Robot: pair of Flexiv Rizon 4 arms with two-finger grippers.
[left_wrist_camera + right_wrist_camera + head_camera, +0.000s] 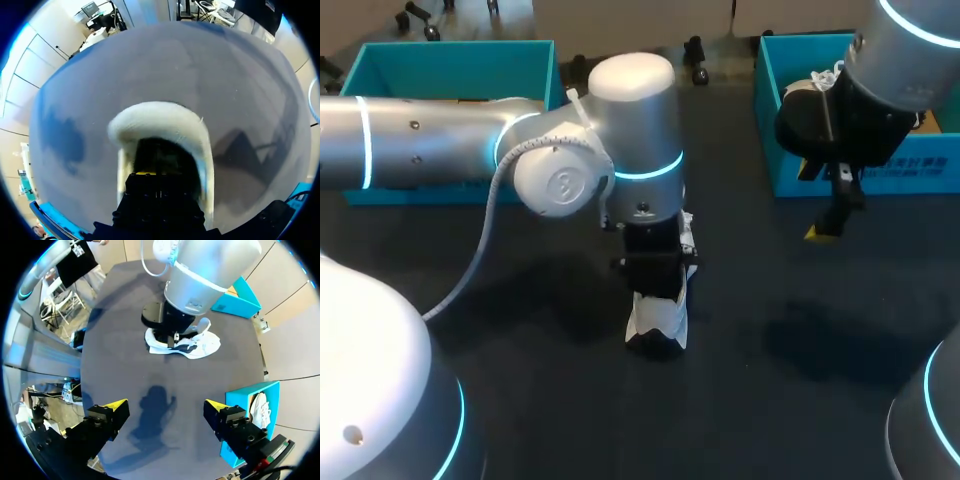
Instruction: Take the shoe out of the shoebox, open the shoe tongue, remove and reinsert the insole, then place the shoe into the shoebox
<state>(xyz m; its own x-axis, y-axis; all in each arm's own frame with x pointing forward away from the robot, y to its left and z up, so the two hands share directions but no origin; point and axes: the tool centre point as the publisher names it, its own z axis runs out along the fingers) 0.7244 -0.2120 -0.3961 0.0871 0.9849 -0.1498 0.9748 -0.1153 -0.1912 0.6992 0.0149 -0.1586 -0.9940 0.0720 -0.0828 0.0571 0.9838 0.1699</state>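
Observation:
A white shoe (pixel 658 322) with dark trim stands on the dark table near the middle. My left gripper (pixel 654 285) points straight down into its opening. In the left wrist view the shoe's white padded collar (pixel 165 117) curves around the gripper (pixel 156 175), which is shut, with its yellow tips down in the dark interior. What it touches inside is hidden. My right gripper (pixel 825 226) hangs open above the table at the right, empty. From the right wrist view the shoe (pixel 200 346) lies well ahead of that gripper (pixel 165 407), under my left arm.
A blue shoebox (pixel 450 62) stands at the back left behind my left arm. A second blue box (pixel 768 110) at the back right is partly hidden by my right arm; it shows beside the right gripper as the box (pixel 250 390), holding another white shoe (pixel 260 410).

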